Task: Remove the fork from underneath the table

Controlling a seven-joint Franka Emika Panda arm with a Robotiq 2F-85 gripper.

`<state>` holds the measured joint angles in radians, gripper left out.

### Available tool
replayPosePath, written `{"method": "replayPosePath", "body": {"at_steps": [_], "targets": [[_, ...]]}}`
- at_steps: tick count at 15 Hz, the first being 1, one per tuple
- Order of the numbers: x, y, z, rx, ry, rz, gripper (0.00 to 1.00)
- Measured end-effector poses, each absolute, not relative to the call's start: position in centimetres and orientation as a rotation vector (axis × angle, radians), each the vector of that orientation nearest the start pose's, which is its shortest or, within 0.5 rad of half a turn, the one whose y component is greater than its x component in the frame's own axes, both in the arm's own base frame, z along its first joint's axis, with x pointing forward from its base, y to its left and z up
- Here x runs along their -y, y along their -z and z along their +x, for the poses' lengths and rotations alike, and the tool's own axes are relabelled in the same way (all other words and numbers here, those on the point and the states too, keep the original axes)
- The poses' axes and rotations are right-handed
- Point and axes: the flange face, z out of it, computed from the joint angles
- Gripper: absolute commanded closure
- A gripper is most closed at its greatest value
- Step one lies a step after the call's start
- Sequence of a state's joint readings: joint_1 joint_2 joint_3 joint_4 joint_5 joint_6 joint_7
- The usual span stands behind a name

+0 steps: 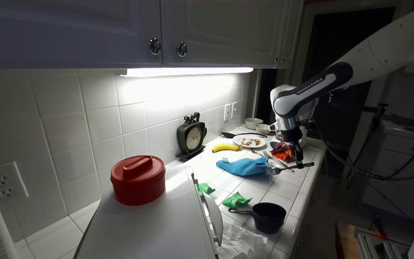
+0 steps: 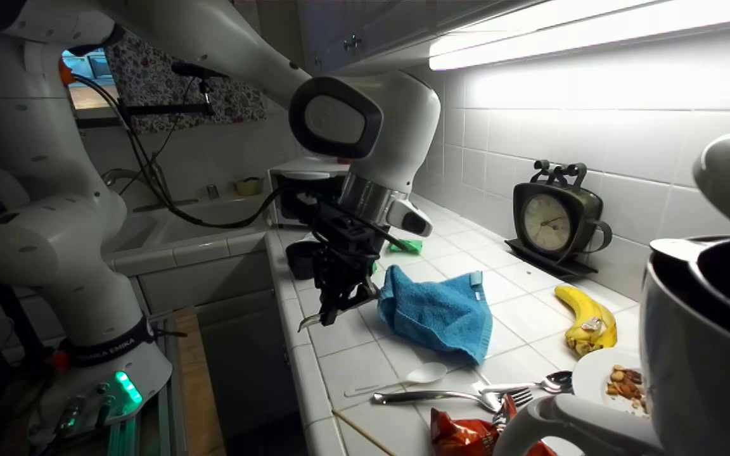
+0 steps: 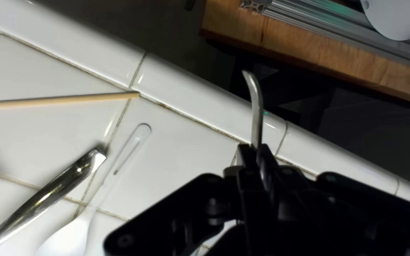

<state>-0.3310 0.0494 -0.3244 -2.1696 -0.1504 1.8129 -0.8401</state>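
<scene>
While above table (image 1: 284, 189), pincer (image 3: 257, 153) downward.

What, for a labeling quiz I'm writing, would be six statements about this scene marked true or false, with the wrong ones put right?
1. The gripper is shut on a fork. True.
2. The towel is green. False: the towel is blue.
3. The red tub stands on the white appliance. True.
4. The clock lies face down. False: the clock stands upright.
5. In the wrist view, a stick lies on the counter. True.
6. The banana lies under the towel. False: the banana lies uncovered on the counter.
</scene>
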Motion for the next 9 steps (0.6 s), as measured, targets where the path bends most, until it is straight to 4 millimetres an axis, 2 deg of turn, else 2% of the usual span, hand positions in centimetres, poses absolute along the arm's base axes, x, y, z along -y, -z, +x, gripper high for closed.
{"method": "replayPosePath", "body": {"at_steps": [6, 9], "targets": [[30.29, -34.19, 38.87, 0.503, -0.708, -2.892, 0.95], [30.87, -34.21, 38.49, 0.439, -0.790, -2.947, 0.95]]}}
